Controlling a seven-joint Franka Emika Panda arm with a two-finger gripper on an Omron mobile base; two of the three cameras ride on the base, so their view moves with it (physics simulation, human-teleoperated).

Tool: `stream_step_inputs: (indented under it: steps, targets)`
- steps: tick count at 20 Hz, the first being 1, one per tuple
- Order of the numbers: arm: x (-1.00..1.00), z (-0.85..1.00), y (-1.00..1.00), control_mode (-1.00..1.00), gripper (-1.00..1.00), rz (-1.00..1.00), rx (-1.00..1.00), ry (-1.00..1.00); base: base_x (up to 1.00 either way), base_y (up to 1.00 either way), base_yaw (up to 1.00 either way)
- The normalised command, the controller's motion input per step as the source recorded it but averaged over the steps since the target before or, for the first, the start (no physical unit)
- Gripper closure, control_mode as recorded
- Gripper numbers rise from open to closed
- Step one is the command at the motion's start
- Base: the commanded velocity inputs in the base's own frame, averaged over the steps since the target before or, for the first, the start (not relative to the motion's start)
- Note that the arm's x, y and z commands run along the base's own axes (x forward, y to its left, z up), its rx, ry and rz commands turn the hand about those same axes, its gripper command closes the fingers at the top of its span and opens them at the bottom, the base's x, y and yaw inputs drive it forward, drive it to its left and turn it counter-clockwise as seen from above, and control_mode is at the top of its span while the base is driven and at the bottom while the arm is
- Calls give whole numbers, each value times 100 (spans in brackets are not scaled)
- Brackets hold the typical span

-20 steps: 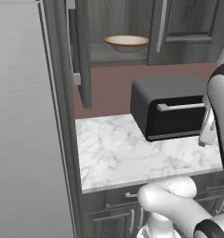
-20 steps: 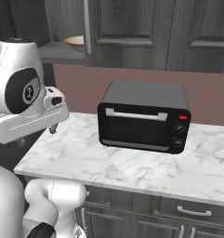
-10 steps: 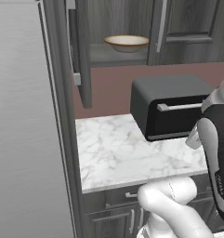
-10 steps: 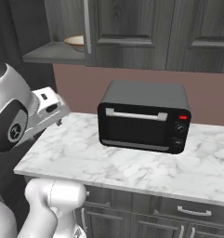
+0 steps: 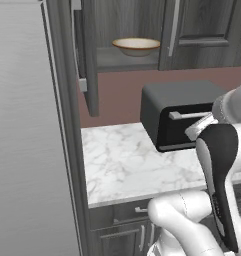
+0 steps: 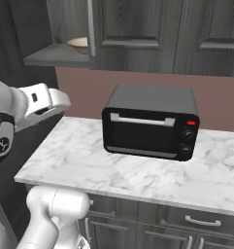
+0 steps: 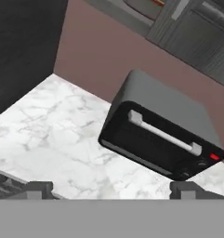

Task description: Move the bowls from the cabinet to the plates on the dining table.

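The gripper (image 7: 111, 188) is seen in the hand view with its two dark fingertips (image 7: 39, 187) spread wide apart at the bottom of the picture, nothing held between them and nothing touched. Ahead of the hand and below it, a white marble worktop (image 7: 53, 135) is spread out, and a black toaster oven (image 7: 162, 135) with a silver bar handle and a red light is set on it, ahead and slightly to the right of the fingertips.

Well above and beyond the hand, the cream bowl with the tan-brown rim (image 5: 136, 46) is shown in the left base view resting on the open shelf of the dark grey wall cabinet (image 5: 202, 30), its whole rim on display. In the right base view the same bowl (image 6: 79, 44) is half covered by the edge of a cabinet door, beside a long silver handle (image 6: 91, 28).

The front of the toaster oven (image 6: 150, 129), with its knobs, is presented squarely in the right base view, while its top and left side (image 5: 179, 112) are offered in the left base view. A tall grey panel (image 5: 27, 140) is taken in by the left base view, and drawer fronts (image 6: 201, 221) under the worktop by the right base view.
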Motion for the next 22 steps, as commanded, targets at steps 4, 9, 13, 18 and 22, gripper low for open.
stream_step_inputs:
  steps: [4,9,13,18,22]
  targets:
    - [33,42,0,-100,-100,-28,10,-24,0,0,0]
    - [40,30,4,-100,-100,-26,9,-17,0,0,0]
    - [47,24,2,-100,-100,-21,3,-11,0,0,0]
    - [53,33,0,-100,-100,-19,7,-10,0,0,0]
    - [46,43,-18,-100,-100,-14,16,-4,0,0,0]
